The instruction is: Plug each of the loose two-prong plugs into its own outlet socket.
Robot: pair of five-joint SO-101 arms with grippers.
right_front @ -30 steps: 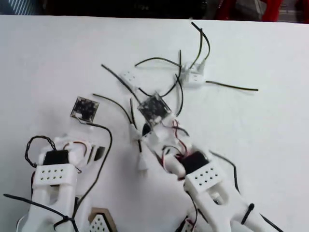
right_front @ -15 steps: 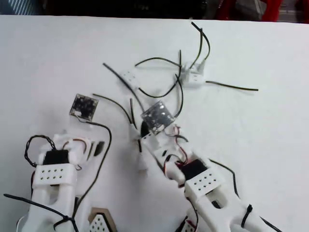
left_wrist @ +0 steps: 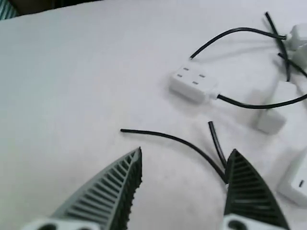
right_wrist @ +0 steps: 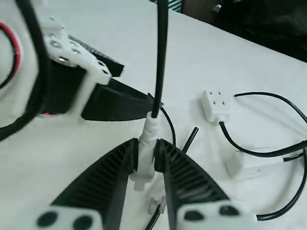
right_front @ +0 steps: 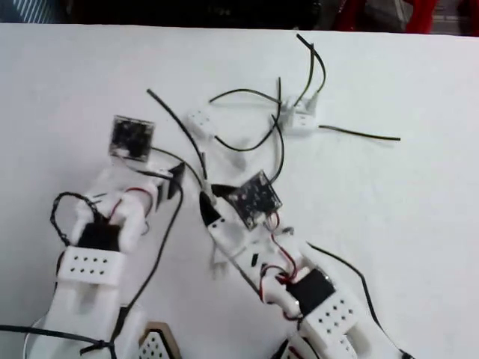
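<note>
The right tool (right_wrist: 146,143) pinches a plug (right_wrist: 144,165); the socket (right_wrist: 216,105) lies beyond it, toward the far edge of the tabletop (right_front: 419,224). The left tool (left_wrist: 186,153), spread, looks nearer.

**Around the white table**

The white table (right_front: 419,224) runs up to a dark room past its far edge. A red object (right_front: 420,13) stands beyond the far right corner, and a striped surface (right_front: 30,10) beyond the far left corner. A tan-rimmed perforated piece (right_front: 153,342) sits at the near edge.

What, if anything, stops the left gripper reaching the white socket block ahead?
Likely yes, nothing much: the left gripper is open and empty, and only a thin black cord lies between it and the socket block.
</note>
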